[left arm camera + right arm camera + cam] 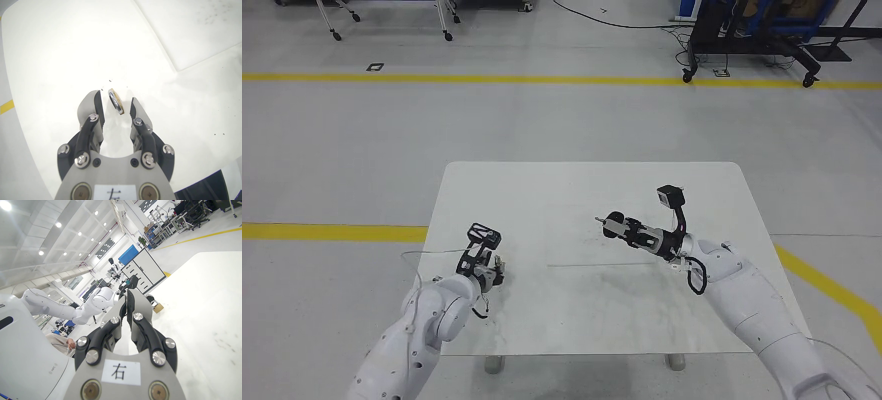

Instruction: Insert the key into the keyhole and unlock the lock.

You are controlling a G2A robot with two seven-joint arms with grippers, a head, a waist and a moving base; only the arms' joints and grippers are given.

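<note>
Tool count: two. Left tool (pixel 115 96) points down at the counter (pixel 572 320) near the middle of its left side, fingers (pixel 98 106) apart and gripping nothing. One lock (pixel 116 102), a small brass padlock with a silver shackle, stands on edge on the counter in the gap between those two fingers. It lies at a slant to them, and there is a clear gap between it and each pad. In the right wrist view the same lock sits on the counter with its shackle toward the left tool, just beside its dark fingertips.

Right tool (pixel 129 294) is held above the middle of the counter, well apart from the lock, with its tip aimed toward the left arm. Its two fingers are pressed together, pads meeting. In the top view one thin dark sliver pokes out of its tip. This looks like the key (pixel 598 219), one only, pinched between the pads. It is too small to make out shape or teeth. The right wrist view hides it behind the fingers. Key and lock are apart, not touching, with bare counter between them.

One white counter with rounded corners. Some dark specks are on its surface near the lock. On the floor around it, two yellow lines (pixel 542 78) run across, one beyond the counter and one level with its middle.
</note>
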